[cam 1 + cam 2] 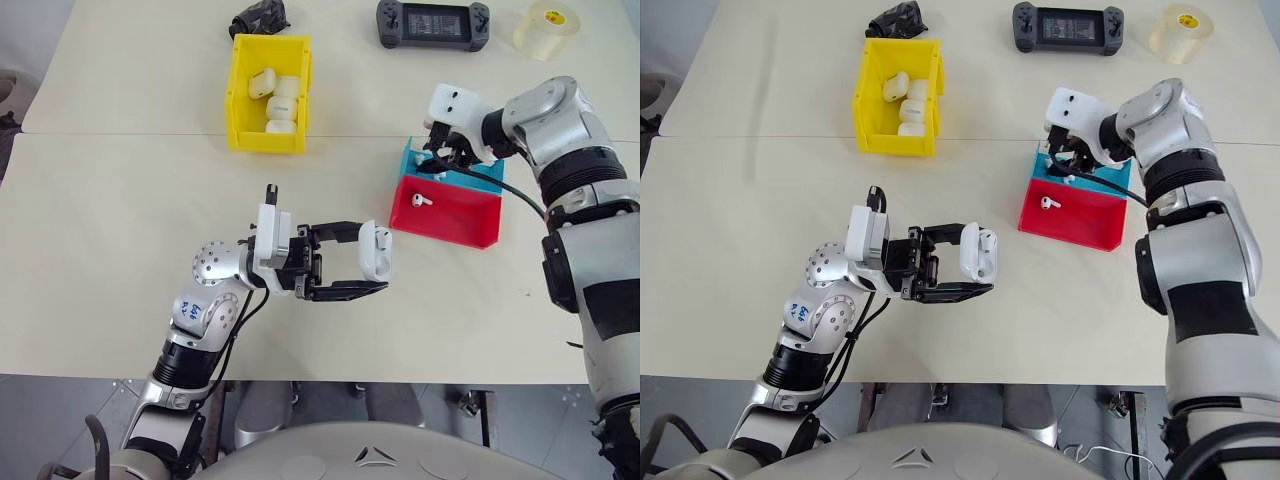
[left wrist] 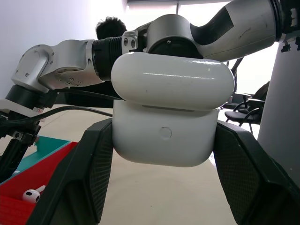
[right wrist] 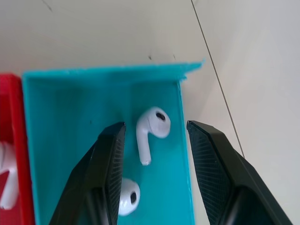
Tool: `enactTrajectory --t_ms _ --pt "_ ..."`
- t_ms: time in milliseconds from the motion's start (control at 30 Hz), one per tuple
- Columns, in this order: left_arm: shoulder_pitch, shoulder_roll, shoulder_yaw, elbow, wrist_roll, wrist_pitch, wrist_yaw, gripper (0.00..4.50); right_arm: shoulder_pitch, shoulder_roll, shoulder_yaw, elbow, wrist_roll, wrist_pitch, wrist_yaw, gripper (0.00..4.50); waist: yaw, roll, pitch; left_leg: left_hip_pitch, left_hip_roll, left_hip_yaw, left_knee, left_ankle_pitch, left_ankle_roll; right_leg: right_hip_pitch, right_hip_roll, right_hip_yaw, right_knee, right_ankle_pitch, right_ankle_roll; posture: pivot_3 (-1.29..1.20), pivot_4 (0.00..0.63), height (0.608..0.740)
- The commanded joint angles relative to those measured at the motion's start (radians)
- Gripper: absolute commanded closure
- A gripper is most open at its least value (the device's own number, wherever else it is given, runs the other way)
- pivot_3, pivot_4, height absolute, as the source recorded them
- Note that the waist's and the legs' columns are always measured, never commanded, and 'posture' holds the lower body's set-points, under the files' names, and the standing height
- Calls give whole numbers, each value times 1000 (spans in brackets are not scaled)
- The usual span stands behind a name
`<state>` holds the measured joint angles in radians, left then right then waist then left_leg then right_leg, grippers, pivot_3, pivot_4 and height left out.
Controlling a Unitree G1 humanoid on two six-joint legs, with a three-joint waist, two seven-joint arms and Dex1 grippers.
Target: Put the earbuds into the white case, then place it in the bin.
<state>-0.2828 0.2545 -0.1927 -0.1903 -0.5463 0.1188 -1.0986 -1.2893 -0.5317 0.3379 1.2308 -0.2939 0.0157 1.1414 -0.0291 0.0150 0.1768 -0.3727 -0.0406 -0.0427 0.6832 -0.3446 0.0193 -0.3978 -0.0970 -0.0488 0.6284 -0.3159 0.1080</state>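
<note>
My left gripper (image 1: 372,258) is shut on the white case (image 1: 376,250) and holds it above the table, in front of the trays. In the left wrist view the case (image 2: 171,112) sits between both fingers with its lid on top. My right gripper (image 1: 440,160) reaches down into the blue tray (image 1: 412,158). Its fingers (image 3: 101,164) stand apart on either side of an earbud (image 3: 151,129) lying on the tray floor, without touching it. A second earbud (image 3: 127,197) lies beside it, and another (image 1: 421,200) lies in the red tray (image 1: 450,215). The yellow bin (image 1: 240,100) stands at the back.
Several white cases (image 1: 280,100) lie in the yellow bin. A black game controller (image 1: 432,24), a tape roll (image 1: 545,28) and a dark object (image 1: 260,18) lie along the far edge. A person's head (image 2: 110,26) shows behind my right arm.
</note>
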Motion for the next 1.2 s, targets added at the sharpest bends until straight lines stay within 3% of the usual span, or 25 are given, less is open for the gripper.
enactTrajectory --t_ms 33,200,367,833,933,1067,1200 --pt "-2 6 11 -56 -10 -15 7 1630 -10 9 -8 11 -8 -5 6 2333 0 0 0 0 0 0 0 0 0 0 0 0 0 0 0 0 150 740" --pt "-3 8 13 -55 -7 -17 9 1630 -7 19 -14 13 -9 5 11 2333 0 0 0 0 0 0 0 0 0 0 0 0 0 0 0 0 150 740" --pt "-6 9 16 -53 -8 -19 9 1630 -5 16 -6 15 -23 7 15 3529 1 0 0 0 0 0 0 0 0 0 0 0 0 0 0 0 150 740" --pt "-2 13 19 -59 -13 -14 6 1630 -26 -1 -28 17 -23 47 22 3529 1 0 0 0 0 0 0 0 0 1 0 0 0 0 0 0 150 740" --pt "1 12 18 -62 -12 -15 8 1630 -27 -12 -47 4 -7 67 35 2954 2 0 0 0 0 0 0 0 0 1 0 0 0 0 0 0 150 740" --pt "5 10 17 -63 -12 -16 9 1630 -26 -28 -74 -10 8 118 24 1709 2 0 0 0 -1 0 0 0 0 1 -1 0 0 0 0 0 150 740" --pt "8 7 14 -63 -12 -17 9 1630 -18 -40 -80 -25 5 166 4 1709 2 0 0 0 -1 0 0 0 0 0 -1 0 0 0 0 0 150 740"
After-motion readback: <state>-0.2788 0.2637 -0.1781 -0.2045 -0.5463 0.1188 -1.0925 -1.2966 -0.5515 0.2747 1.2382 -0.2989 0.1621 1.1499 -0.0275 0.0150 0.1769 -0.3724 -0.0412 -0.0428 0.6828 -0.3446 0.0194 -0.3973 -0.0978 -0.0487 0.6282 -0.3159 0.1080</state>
